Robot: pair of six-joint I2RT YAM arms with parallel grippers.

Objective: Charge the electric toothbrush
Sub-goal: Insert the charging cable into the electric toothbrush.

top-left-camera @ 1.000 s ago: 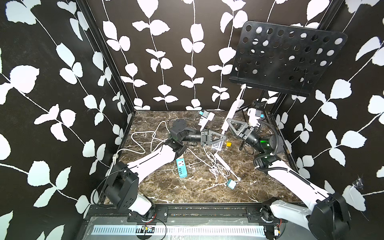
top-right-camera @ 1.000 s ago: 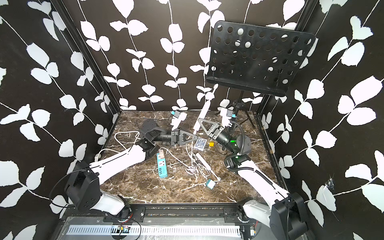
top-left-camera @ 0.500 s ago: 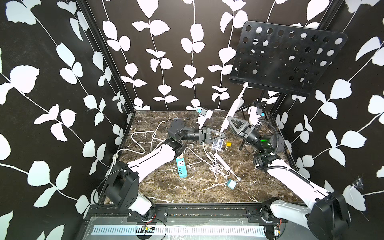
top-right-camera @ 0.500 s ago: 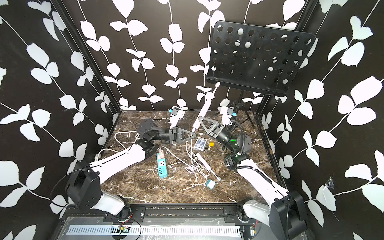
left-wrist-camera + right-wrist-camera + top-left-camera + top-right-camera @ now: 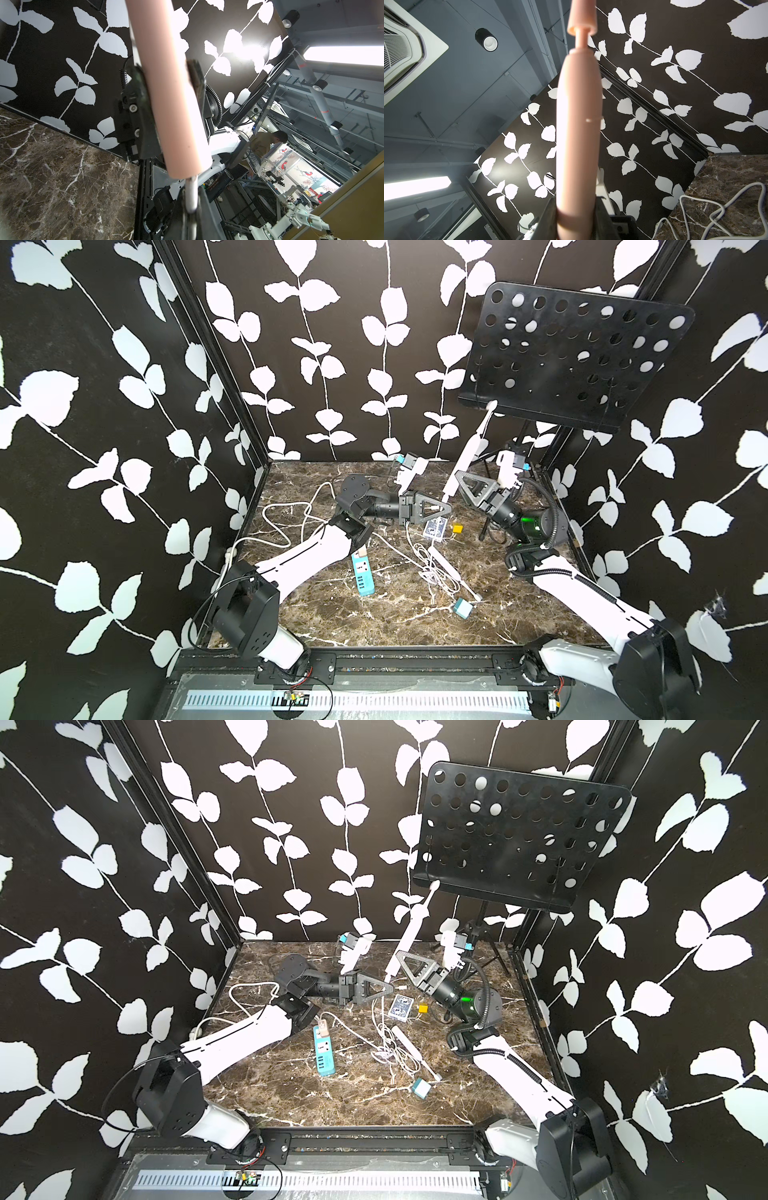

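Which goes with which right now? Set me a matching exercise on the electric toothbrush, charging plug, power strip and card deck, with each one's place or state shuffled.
Things:
1. electric toothbrush
2. charging plug
3. power strip
4. card deck

Places or states:
A. teal, lying flat on the table
B. pinched in the left gripper
C. beside the yellow cube
D. held tilted in the right gripper, brush head up

Pairs: 1-D, 2-B, 3-A, 4-C

power strip (image 5: 362, 574) left of cable tangle (image 5: 432, 572) | card deck (image 5: 435, 528) beside cube (image 5: 457, 527), behind tangle | stand (image 5: 573, 360) back right
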